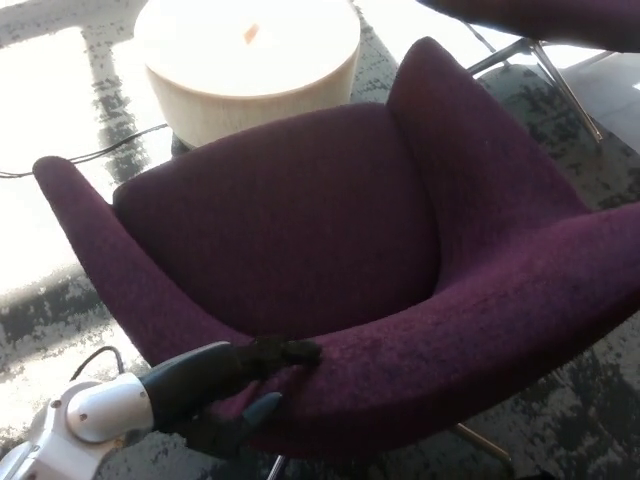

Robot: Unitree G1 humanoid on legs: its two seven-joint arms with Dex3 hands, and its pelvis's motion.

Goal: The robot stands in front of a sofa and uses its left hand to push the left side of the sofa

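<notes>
A dark purple sofa chair (330, 240) fills the head view, turned so its left arm points to the upper left and its right arm runs to the upper right. My left hand (245, 385) comes in from the lower left and presses against the chair's near rim, thumb lying on top of the fabric and fingers (262, 408) spread below the edge. It holds nothing. The white forearm (95, 415) trails behind it. My right hand does not show.
A round cream side table (248, 60) stands just behind the chair. A black cable (90, 155) runs over the patterned grey carpet at left. Metal legs of a second purple chair (545, 50) are at the upper right. The chair's own metal legs (480, 440) show beneath it.
</notes>
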